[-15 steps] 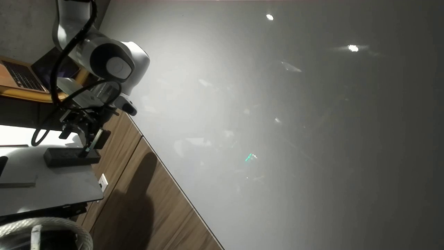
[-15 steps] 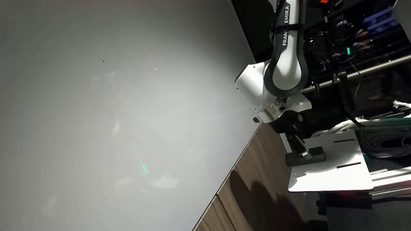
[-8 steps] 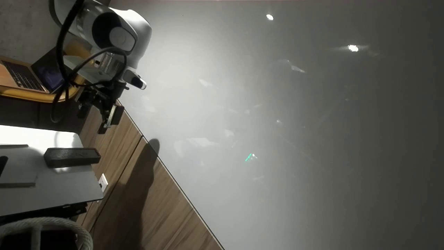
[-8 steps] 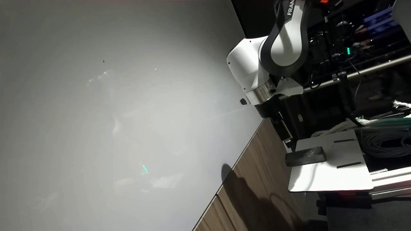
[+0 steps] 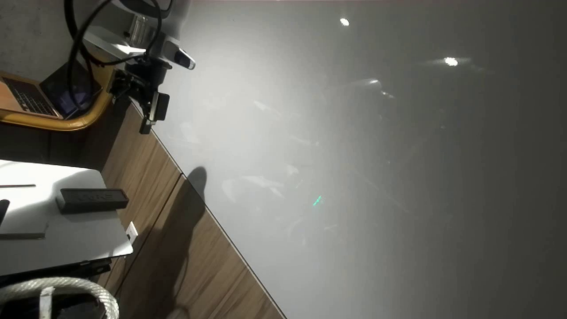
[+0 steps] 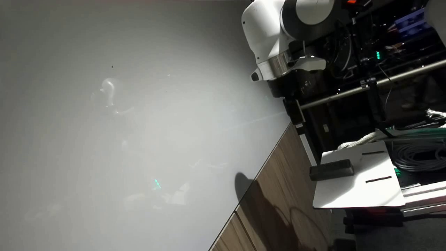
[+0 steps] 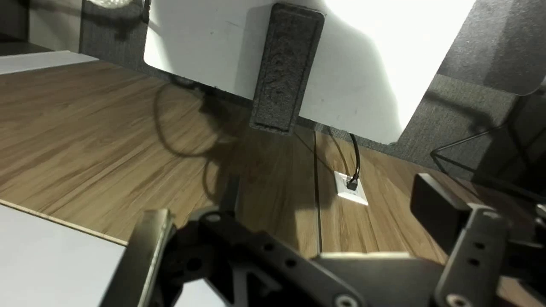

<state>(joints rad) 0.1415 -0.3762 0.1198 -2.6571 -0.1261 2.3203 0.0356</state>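
The wrist view shows one claw (image 7: 332, 201), one table (image 7: 354, 81), one block (image 7: 286, 68) at twelve o'clock and one socket (image 7: 353, 196) at four; an exterior view, one laptop (image 5: 35, 96) between nine and ten.

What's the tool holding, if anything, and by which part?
Nothing is held: the tool is open, and the dark block lies apart on the white panel.

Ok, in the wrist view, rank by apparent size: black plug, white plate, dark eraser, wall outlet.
1. White plate, cut off at the top
2. Dark eraser
3. Wall outlet
4. Black plug
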